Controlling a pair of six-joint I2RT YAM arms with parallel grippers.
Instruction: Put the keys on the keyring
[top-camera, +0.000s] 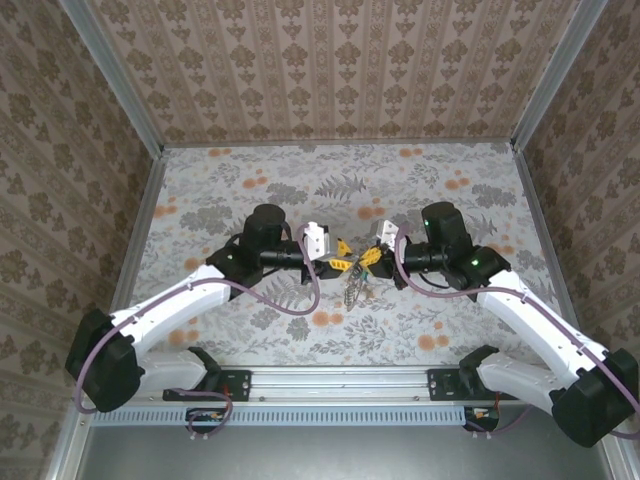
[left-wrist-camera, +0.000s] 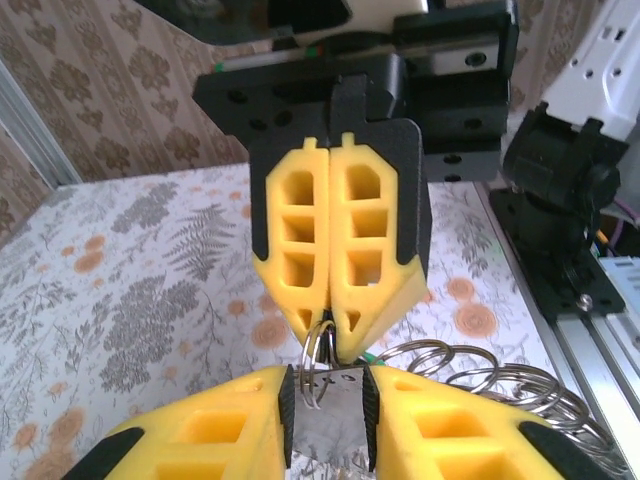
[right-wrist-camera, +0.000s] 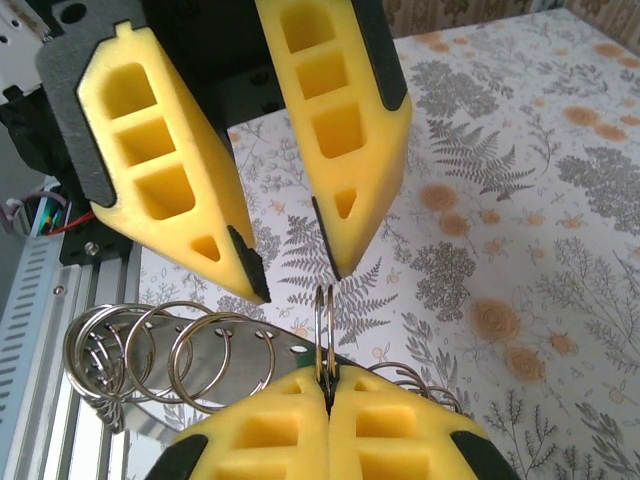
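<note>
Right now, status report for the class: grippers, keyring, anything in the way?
Right gripper shut on keyring, upright. Left gripper open, facing it. Bunched split rings close alongside.

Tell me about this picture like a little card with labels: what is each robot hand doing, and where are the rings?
right gripper: shut on the keyring, which sticks out edge-on from its tips
left gripper: facing the right one, jaws apart, tips close to the keyring's free edge
other rings: silvery bunch beside the held keyring
keys: none in sight
table: flowery cloth
</note>
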